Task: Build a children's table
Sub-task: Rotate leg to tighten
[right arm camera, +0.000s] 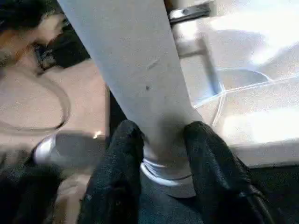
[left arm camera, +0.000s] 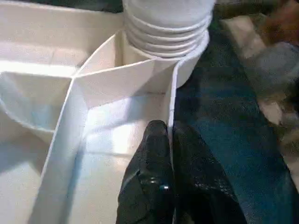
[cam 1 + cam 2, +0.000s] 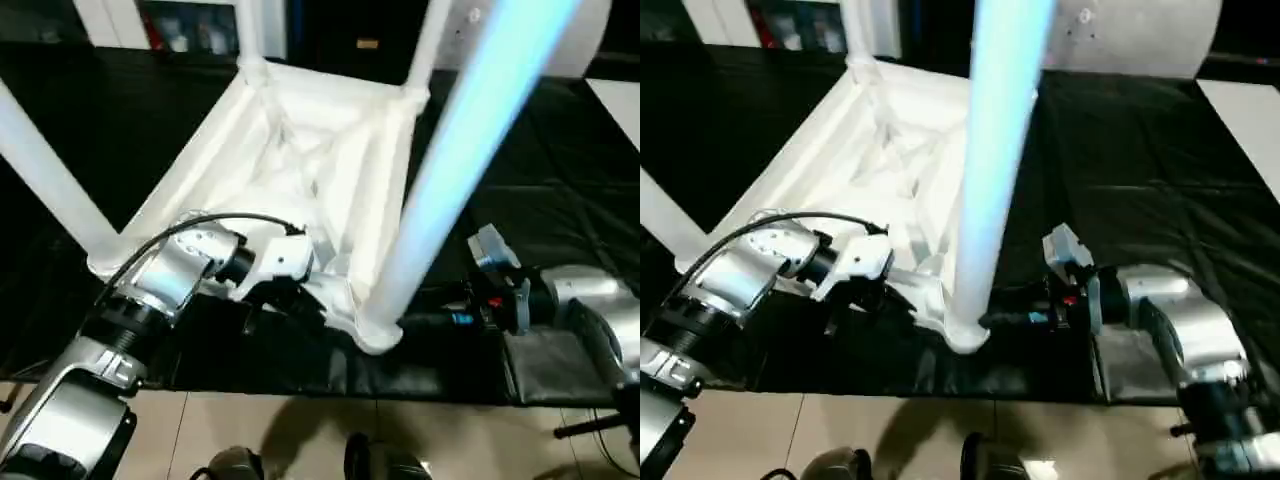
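The left gripper (image 2: 170, 154) is pinched on the rim of the upturned tabletop (image 3: 300, 160) lying on the black cover (image 3: 560, 200). The right gripper (image 1: 163, 149) straddles the near leg (image 3: 450, 170) at its socket; it should clamp squarely and turn without tilting.

smooth white plastic table (image 3: 300, 150), matt black cloth cover (image 3: 540, 190), silver metal forearms (image 3: 175, 265)

upright legs (image 3: 470, 150) crowd tabletop (image 3: 300, 160), black cover (image 3: 1140, 170) open rightward
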Robot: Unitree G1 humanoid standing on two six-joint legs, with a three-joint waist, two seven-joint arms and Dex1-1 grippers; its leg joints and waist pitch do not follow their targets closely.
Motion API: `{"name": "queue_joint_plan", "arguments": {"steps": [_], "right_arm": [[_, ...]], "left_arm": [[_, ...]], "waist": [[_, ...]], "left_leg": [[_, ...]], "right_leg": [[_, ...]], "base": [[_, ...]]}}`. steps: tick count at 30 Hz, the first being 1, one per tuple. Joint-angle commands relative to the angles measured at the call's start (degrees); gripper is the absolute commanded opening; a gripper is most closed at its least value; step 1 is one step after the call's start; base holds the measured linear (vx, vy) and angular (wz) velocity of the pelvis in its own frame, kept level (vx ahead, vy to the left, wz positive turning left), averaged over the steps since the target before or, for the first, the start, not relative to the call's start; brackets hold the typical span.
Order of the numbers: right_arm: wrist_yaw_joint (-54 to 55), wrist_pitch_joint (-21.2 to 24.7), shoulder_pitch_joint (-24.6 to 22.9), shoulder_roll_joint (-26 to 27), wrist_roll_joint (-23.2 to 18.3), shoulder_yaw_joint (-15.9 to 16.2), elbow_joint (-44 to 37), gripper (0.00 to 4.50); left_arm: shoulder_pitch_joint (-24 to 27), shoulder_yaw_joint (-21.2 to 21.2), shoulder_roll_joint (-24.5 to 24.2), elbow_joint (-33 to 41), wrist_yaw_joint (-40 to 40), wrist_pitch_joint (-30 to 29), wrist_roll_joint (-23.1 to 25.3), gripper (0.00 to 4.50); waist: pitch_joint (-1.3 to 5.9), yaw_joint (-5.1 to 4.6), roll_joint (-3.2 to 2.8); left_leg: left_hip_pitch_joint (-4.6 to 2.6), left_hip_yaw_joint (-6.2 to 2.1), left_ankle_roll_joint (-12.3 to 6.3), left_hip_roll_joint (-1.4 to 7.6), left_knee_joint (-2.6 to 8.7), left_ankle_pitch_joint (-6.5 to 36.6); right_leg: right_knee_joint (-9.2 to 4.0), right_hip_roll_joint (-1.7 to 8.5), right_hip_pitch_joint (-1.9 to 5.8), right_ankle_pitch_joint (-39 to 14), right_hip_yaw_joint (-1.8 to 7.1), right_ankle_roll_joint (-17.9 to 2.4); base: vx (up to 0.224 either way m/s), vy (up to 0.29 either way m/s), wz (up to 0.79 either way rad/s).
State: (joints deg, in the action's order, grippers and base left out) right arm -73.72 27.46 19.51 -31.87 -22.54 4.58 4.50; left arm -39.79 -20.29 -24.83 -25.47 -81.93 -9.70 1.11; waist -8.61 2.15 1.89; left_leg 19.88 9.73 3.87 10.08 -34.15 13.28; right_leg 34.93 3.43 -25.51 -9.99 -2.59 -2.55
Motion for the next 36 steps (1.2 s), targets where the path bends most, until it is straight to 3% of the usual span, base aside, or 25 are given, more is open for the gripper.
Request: {"name": "queue_joint_plan", "arguments": {"steps": [1,3,4,7,9,11,14,15,17,18,19,20,22,23,25,27,28,33,36], "right_arm": [[12.74,3.27,0.1,6.22,2.12,0.86,-3.22,1.15],[16.49,4.11,-0.11,8.27,2.77,0.09,-3.54,0.99],[21.27,4.96,-0.81,10.91,4.02,-0.18,-4.73,0.99],[24.09,5.41,-1.32,12.51,4.77,-0.23,-5.62,0.68],[34.16,7.47,-1.05,18.36,7.69,-0.96,-5.98,0.61],[38.85,7.43,-0.43,21.05,9.17,-1.11,-5.71,0.31],[45.93,6.56,0.68,25.27,11.39,-1.51,-5.37,0.27],[50.16,6.8,-0.15,27.05,12.98,-1.64,-8.54,0.27],[50.19,6.84,-0.7,26.86,12.95,-1.61,-9.74,0.27],[50.16,6.89,-1.06,26.7,12.93,-1.58,-10.51,0.53],[49.5,6.29,-1.87,25.78,12.52,-2.42,-11.73,0.53],[49.5,6.29,-1.87,25.78,12.52,-2.42,-11.73,0.61],[44.56,5.26,-4.41,21.15,11.08,-4.83,-14.32,0.75],[42.07,4.64,-5.6,18.86,10.26,-5.82,-15.38,0.88],[38.25,4.39,-6.99,15.7,8.68,-6.96,-16.63,0.97],[33.03,3.73,-8.46,11.76,7.06,-7.59,-17.93,1.26],[27.48,2.91,-9.93,7.29,5.67,-8.21,-19.03,1.35],[19.65,3.06,-11.31,0.81,2.12,-10.52,-20.46,1.7],[16.01,1.84,-10.24,-1.9,-0.14,-11.31,-18.99,1.93]], "left_arm": [[1.44,-0.49,6.42,1.96,8.84,-6.05,-0.52,0.0],[1.72,-0.17,7.75,2.19,10.91,-7.4,-0.4,0.0],[1.77,0.42,10.26,2.07,14.54,-9.86,-0.12,0.0],[1.78,0.78,11.88,1.98,16.8,-11.48,0.05,0.0],[0.61,1.73,16.98,0.03,23.42,-14.01,0.67,0.0],[-0.03,1.83,19.27,-0.71,26.02,-14.98,1.07,0.0],[-1.04,1.66,22.85,-1.93,29.65,-15.77,1.77,0.0],[-1.42,0.85,24.69,-1.55,32.29,-16.37,3.26,0.0],[-1.5,0.73,24.85,-1.42,32.86,-16.6,3.59,0.0],[-1.54,0.67,24.93,-1.33,33.24,-16.8,3.78,0.0],[-1.47,0.56,24.13,-1.12,32.98,-16.61,4.07,0.0],[-1.47,0.56,24.13,-1.12,32.98,-16.61,4.07,0.0],[-1.02,0.24,20.82,-0.5,30.74,-15.38,5.14,0.0],[-0.83,0.07,19.29,-0.26,29.63,-14.55,5.41,0.0],[-0.47,-0.14,17.51,0.25,27.91,-14.16,5.4,0.0],[-0.05,-0.55,15.78,0.68,25.66,-12.97,5.44,0.0],[0.4,-0.96,13.98,0.91,23.58,-11.74,5.75,0.0],[0.89,-2.16,10.35,1.08,19.73,-9.54,5.61,0.0],[1.32,-3.72,7.56,1.55,14.75,-5.67,4.44,0.0]], "waist": [[2.26,-0.14,0.16],[2.07,-0.84,0.1],[2.08,-0.93,-0.22],[1.85,-1.63,-0.36],[1.82,-1.63,-1.26],[1.83,-1.81,-0.84],[1.95,-1.77,-1.01],[2.1,-1.74,-1.33],[2.49,-1.62,-1.16],[2.53,-1.41,-1.34],[2.63,-0.64,-1.49],[2.69,-0.33,-1.3],[3.27,0.54,-1.63],[3.62,0.93,-1.73],[3.49,0.76,-1.37],[3.4,0.45,-1.39],[3.29,0.4,-1.33],[2.82,0.0,-1.22],[3.38,-0.15,-1.05]], "left_leg": [[0.73,-0.88,-3.11,2.1,4.69,6.86],[1.11,-1.28,-2.66,1.63,5.19,6.77],[0.9,-1.37,-2.86,1.68,5.29,6.64],[0.4,-1.16,-3.86,2.0,5.71,7.19],[0.03,-1.11,-3.92,2.21,5.8,7.82],[0.12,-1.11,-3.28,2.1,5.87,8.54],[0.18,-1.1,-3.41,2.07,5.88,7.45],[0.24,-1.01,-3.94,2.23,5.74,6.23],[-0.01,-0.86,-5.02,2.29,5.45,3.87],[-0.21,-0.65,-5.53,2.34,5.31,3.23],[-0.97,-0.08,-6.49,2.53,4.96,2.06],[-1.03,0.04,-6.97,2.53,4.89,0.85],[-0.1,-0.07,-10.14,2.32,4.37,-7.05],[-0.24,-0.25,-12.28,2.41,3.85,-10.08],[0.76,-0.37,-14.71,2.18,3.59,-11.83],[0.81,-0.32,-14.9,2.3,3.84,-7.27],[0.94,-0.41,-14.38,2.33,4.0,-5.02],[0.49,-0.49,-10.24,2.47,4.68,2.23],[0.45,-0.52,-9.92,2.42,4.51,0.24]], "right_leg": [[-5.91,4.47,4.42,-24.49,2.95,-10.66],[-6.76,4.44,4.66,-30.68,2.6,-7.03],[-6.89,4.54,4.52,-30.85,2.52,-6.76],[-7.32,4.34,4.09,-29.16,2.48,-6.98],[-7.34,4.35,3.73,-26.62,2.56,-8.41],[-7.27,4.24,3.78,-25.77,2.54,-8.57],[-7.08,4.35,3.9,-23.51,2.79,-8.79],[-6.78,4.44,4.03,-19.67,3.0,-9.65],[-6.25,4.34,4.06,-14.07,3.04,-11.38],[-6.21,4.38,3.89,-12.62,3.18,-12.19],[-5.95,4.3,3.33,-8.9,3.55,-13.7],[-5.48,4.03,3.55,-5.96,3.64,-14.34],[-3.59,4.03,4.63,6.53,3.48,-16.4],[-2.9,3.93,4.7,11.52,3.31,-16.93],[-2.56,4.04,5.07,14.48,3.12,-17.56],[-3.52,4.41,5.04,7.23,2.81,-17.34],[-4.05,4.59,5.36,2.39,2.79,-16.39],[-5.84,4.63,5.1,-14.47,2.77,-12.72],[-5.51,4.48,4.98,-12.98,2.85,-12.23]], "base": [[0.0,0.0,0.0],[0.0,0.0,0.0],[0.0,0.0,0.0],[0.0,0.0,0.0],[0.0,0.0,0.0],[0.0,0.0,0.0],[0.0,0.0,0.0],[0.0,0.0,0.0],[0.0,0.0,0.0],[0.0,0.0,0.0],[0.08,-0.02,0.2],[0.08,-0.02,0.2],[0.069,-0.01,0.09],[0.056,-0.006,0.05],[0.0,0.0,0.0],[0.0,0.0,0.0],[0.0,0.0,0.0],[0.0,0.0,0.0],[0.0,0.0,0.0]]}}
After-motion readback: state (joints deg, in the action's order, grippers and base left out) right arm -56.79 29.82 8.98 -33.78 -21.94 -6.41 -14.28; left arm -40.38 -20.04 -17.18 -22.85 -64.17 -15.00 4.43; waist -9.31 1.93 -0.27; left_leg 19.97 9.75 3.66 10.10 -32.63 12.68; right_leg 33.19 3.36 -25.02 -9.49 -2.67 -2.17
